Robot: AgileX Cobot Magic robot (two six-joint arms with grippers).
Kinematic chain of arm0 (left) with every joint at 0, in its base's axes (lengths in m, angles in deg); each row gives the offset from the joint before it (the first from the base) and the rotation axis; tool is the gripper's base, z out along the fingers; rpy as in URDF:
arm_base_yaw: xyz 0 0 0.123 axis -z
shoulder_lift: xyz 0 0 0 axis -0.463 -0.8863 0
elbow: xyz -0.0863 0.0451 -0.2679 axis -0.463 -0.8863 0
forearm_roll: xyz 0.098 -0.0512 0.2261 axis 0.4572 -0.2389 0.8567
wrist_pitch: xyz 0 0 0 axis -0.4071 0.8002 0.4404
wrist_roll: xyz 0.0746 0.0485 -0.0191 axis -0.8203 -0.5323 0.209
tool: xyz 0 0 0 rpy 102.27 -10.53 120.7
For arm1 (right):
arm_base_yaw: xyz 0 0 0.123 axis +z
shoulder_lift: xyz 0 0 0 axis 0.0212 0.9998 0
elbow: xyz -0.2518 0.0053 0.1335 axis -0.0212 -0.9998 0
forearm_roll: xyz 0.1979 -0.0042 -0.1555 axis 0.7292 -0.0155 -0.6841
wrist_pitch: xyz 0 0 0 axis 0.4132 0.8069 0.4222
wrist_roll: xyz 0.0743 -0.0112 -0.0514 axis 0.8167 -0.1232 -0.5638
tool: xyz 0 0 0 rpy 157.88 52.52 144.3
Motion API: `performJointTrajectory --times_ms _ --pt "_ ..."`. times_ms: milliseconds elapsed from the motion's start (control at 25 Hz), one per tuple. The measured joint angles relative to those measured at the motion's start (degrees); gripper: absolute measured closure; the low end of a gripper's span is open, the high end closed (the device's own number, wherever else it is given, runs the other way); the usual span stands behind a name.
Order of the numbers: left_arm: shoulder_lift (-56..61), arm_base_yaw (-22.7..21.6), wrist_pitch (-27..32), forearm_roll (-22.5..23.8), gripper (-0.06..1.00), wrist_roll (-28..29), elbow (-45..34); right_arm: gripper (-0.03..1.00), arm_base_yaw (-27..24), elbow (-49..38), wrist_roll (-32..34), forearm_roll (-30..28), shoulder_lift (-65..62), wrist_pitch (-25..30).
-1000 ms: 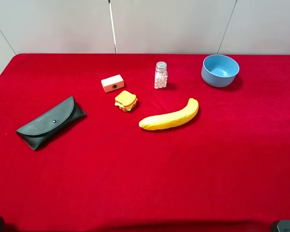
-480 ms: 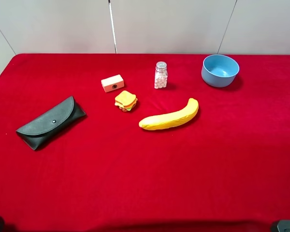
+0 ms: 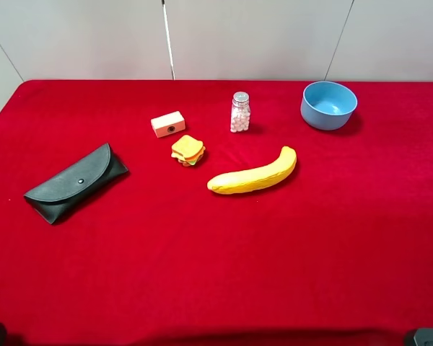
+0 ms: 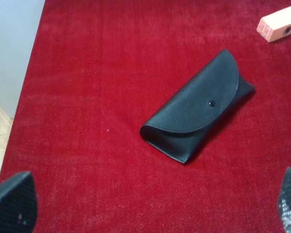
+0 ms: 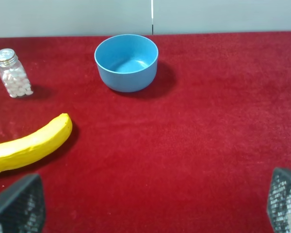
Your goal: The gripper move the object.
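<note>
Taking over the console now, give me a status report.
Left gripper and right gripper: jaws open, empty. Small layered toy sandwich untouched on red cloth. Pink-white block close behind it, yellow banana nearby.

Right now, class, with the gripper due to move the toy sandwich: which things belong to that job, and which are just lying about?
Belongs to the job:
toy sandwich
left gripper
right gripper

Lying about:
banana
blue bowl
pill bottle
pink block
black case
</note>
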Motion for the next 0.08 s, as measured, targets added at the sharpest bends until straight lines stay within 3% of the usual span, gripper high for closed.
performJointTrajectory --times_ms 80 --pt "0.0 0.0 0.0 0.0 -0.05 0.0 0.0 0.27 0.0 0.0 0.0 0.0 0.0 0.0"
